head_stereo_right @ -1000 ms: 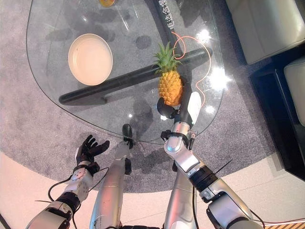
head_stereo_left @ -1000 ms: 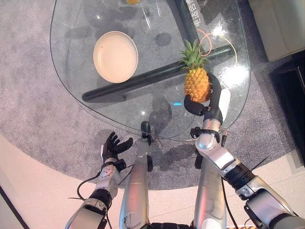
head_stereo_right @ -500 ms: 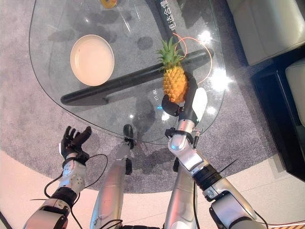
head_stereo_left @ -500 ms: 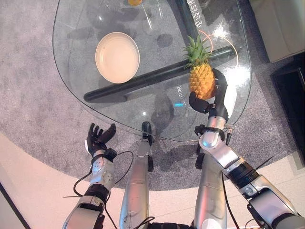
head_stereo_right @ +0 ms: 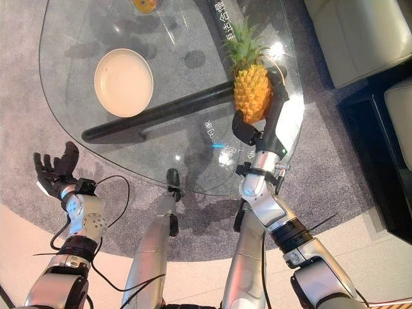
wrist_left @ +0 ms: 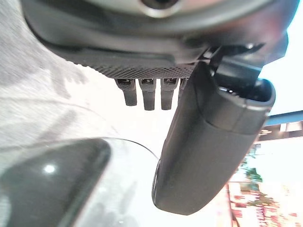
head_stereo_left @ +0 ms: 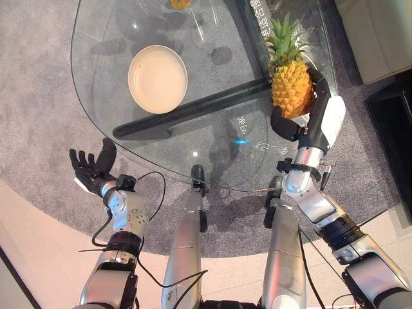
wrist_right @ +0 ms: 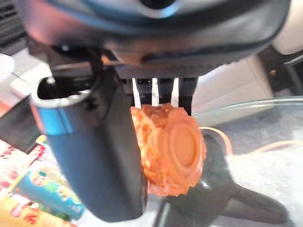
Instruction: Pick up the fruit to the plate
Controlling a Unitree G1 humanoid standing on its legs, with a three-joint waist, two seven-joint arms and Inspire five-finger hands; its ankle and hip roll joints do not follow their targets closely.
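Observation:
A yellow-orange pineapple (head_stereo_left: 291, 95) with a green crown is held tipped away from me above the right side of the glass table (head_stereo_left: 116, 84). My right hand (head_stereo_left: 308, 125) is shut on it, thumb in front and fingers behind; the right wrist view shows the pineapple's base (wrist_right: 173, 149) clamped between them. A round cream plate (head_stereo_left: 158, 78) lies on the table's left half, well apart from the fruit. My left hand (head_stereo_left: 90, 170) is off the table's near-left edge above the carpet, fingers spread and open, holding nothing.
A small orange object (head_stereo_left: 179, 4) lies at the table's far edge. The table's dark base bar (head_stereo_left: 193, 109) shows through the glass, with a thin orange loop (head_stereo_right: 286, 77) beneath. A pale sofa (head_stereo_right: 360, 32) and dark furniture (head_stereo_left: 393, 122) stand at right.
My right hand has lifted the pineapple up and farther right. My left hand has swung left, away from the table edge, staying open.

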